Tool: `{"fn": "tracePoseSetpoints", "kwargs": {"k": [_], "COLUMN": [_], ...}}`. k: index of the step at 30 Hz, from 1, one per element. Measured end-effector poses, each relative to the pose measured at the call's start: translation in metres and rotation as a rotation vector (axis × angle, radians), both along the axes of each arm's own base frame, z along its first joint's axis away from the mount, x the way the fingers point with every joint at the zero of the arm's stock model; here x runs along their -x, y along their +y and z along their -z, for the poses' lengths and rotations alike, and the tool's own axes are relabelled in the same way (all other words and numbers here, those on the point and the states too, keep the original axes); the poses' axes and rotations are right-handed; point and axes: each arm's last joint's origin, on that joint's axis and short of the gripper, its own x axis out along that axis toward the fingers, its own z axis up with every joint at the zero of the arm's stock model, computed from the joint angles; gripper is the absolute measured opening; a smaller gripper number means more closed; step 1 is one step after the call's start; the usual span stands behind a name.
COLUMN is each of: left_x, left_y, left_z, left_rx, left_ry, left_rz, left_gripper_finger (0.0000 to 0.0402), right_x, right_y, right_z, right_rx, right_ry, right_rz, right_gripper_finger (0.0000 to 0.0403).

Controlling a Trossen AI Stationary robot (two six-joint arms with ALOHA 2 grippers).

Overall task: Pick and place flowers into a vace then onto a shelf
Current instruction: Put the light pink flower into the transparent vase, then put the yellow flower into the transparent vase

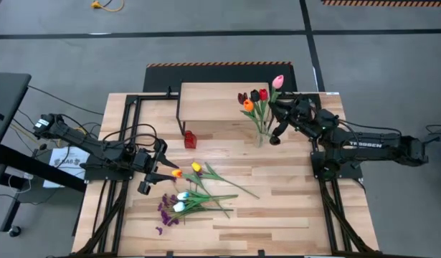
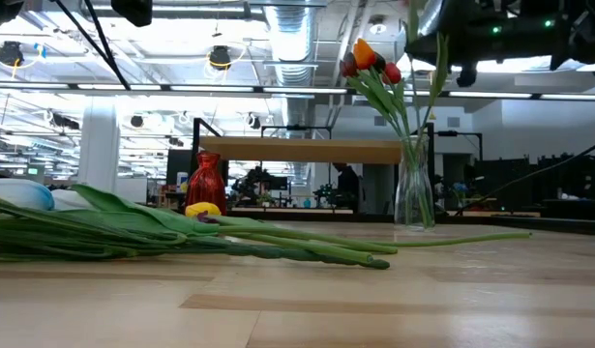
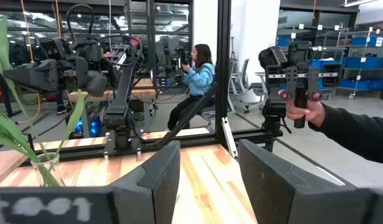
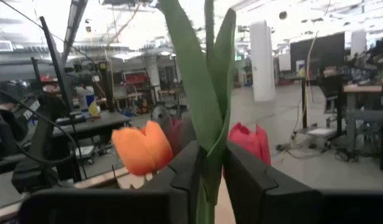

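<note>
A clear glass vase [image 1: 262, 136] [image 2: 414, 193] stands on the table in front of the shelf [image 1: 220, 104] [image 2: 316, 150] and holds orange, red and maroon tulips [image 1: 250, 100] [image 2: 370, 63]. My right gripper [image 1: 276, 123] [image 4: 211, 180] is above the vase, shut on the stem of a pink tulip [image 1: 277, 81]. More flowers [image 1: 191, 193] [image 2: 181, 237] lie flat on the table near its front. My left gripper [image 1: 154, 179] [image 3: 210, 180] hovers just left of them, open and with nothing between its fingers. My right gripper has the pink tulip's green stem and leaf [image 4: 211, 146] pinched between its two fingers. The fingers lie about level, come from the table's right side and cross the stem. The stem stands upright, and its lower part [image 2: 425, 145] reaches down into the glass vase.
A small red vase [image 1: 190, 138] [image 2: 205, 184] stands by the shelf's left leg. Black frame rails [image 1: 127, 115] run along the table's sides. Beyond the table a person's hand [image 3: 303, 109] holds a dark device, and another person sits [image 3: 197, 71] farther back.
</note>
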Motion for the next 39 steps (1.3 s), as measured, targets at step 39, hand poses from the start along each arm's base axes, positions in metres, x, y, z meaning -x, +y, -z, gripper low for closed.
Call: {"fn": "tracePoseSetpoints", "kwargs": {"k": [39], "left_x": [0.0], "left_y": [0.0], "left_z": [-0.001], "left_rx": [0.022], "left_ry": [-0.001], "left_rz": [0.0], "left_gripper_finger": [0.0152], "right_x": [0.061], "right_y": [0.024], "right_z": [0.01], "right_rx": [-0.091], "right_ry": [0.226], "right_rz": [0.055], "right_gripper_finger": [0.0113]}}
